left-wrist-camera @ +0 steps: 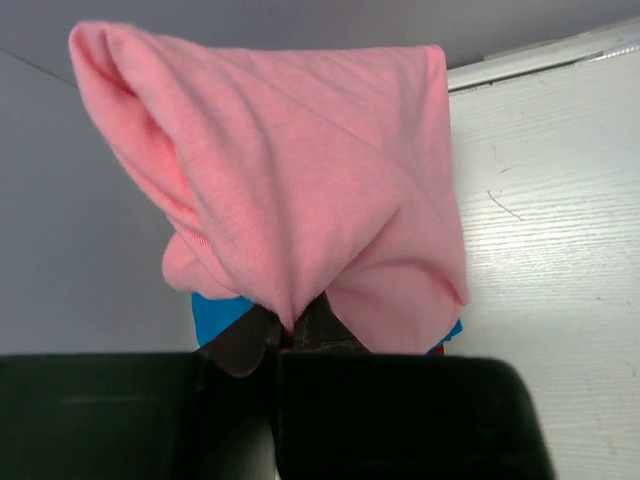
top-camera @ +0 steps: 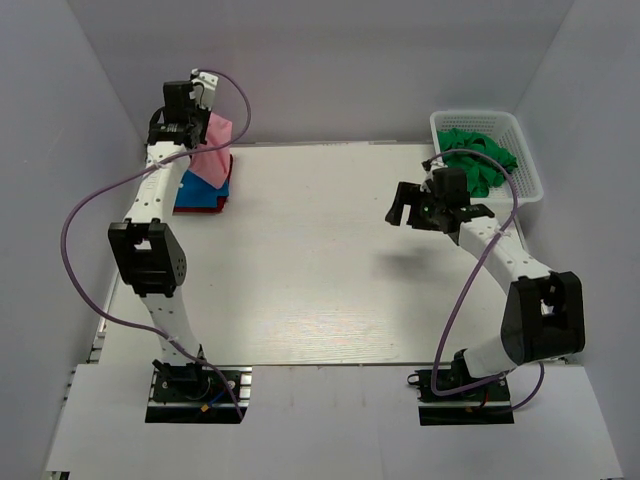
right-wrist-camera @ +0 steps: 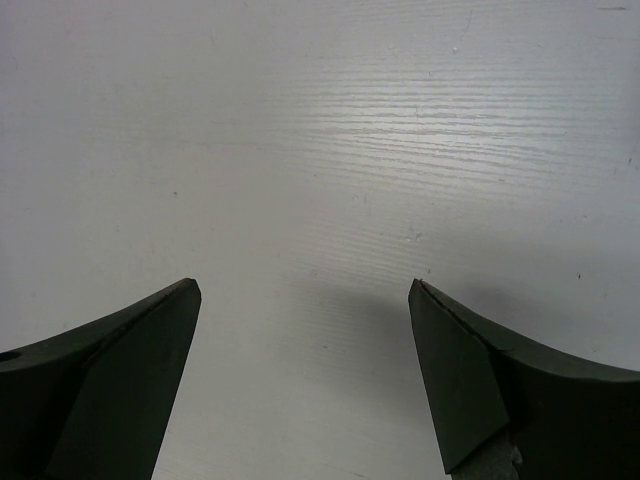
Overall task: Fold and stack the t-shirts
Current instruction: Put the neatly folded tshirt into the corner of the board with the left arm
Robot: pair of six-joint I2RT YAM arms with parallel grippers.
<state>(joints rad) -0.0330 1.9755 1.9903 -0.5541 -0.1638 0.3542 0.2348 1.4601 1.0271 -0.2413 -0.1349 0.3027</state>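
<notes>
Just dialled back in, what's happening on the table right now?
The left pincer is shut on the pink t-shirt, holding it over the blue t-shirt and red t-shirt stacked at the far left corner of the table. The right pincer hangs open over bare table, holding nothing. Green t-shirts sit in the white basket.

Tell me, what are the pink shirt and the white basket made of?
The pink shirt looks like soft knitted cloth, dull rather than shiny: it hangs in loose folds and shows a fine fuzzy weave. The basket is probably stiff white plastic: its walls are a neat grid of holes and hold their shape.
</notes>
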